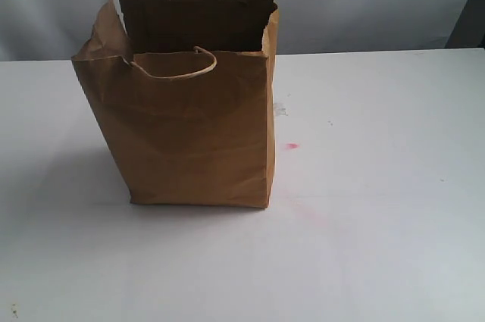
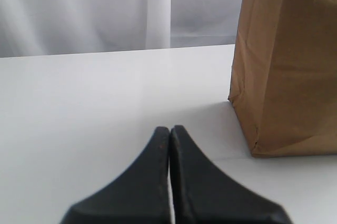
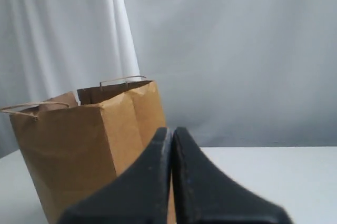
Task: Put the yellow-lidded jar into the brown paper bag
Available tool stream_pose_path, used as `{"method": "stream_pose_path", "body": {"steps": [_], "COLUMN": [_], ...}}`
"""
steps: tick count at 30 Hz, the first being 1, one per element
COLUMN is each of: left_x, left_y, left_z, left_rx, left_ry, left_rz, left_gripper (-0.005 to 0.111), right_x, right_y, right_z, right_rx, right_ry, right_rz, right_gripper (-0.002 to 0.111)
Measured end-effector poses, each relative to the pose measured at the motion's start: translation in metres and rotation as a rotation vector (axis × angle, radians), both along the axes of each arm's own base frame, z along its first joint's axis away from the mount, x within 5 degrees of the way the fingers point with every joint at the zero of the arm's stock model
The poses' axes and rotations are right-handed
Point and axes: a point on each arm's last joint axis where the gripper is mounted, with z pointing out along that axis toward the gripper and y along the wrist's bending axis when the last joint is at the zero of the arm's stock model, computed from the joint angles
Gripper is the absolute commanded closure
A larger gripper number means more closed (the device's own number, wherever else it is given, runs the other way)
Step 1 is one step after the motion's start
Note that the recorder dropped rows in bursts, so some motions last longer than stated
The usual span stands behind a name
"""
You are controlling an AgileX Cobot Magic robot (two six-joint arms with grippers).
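While left fingers (image 2: 141,182) and right fingers (image 3: 141,184) meet empty, the brown paper bag (image 1: 197,140) stands upright.

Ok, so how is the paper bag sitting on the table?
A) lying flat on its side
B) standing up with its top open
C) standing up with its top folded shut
B: the brown paper bag stands upright on the white table, and its dark inside shows through the open top.
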Motion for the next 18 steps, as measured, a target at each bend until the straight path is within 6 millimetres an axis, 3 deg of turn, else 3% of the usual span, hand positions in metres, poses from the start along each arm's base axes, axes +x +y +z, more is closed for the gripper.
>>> {"method": "stream_pose_path", "body": {"steps": [11, 18], "left_x": [0.000, 0.000], "left_y": [0.000, 0.000], "left_z": [0.000, 0.000], "left_rx": [0.000, 0.000], "left_ry": [0.000, 0.000], "left_rz": [0.000, 0.000], "left_gripper": [0.106, 0.106], "right_x": [0.005, 0.005], "right_y": [-0.002, -0.001], "right_z": [-0.037, -0.040], "right_rx": [-0.061, -0.071], "right_ry": [0.185, 0.200], "right_rz": [-0.032, -0.020], "right_gripper": [0.108, 0.108]}}
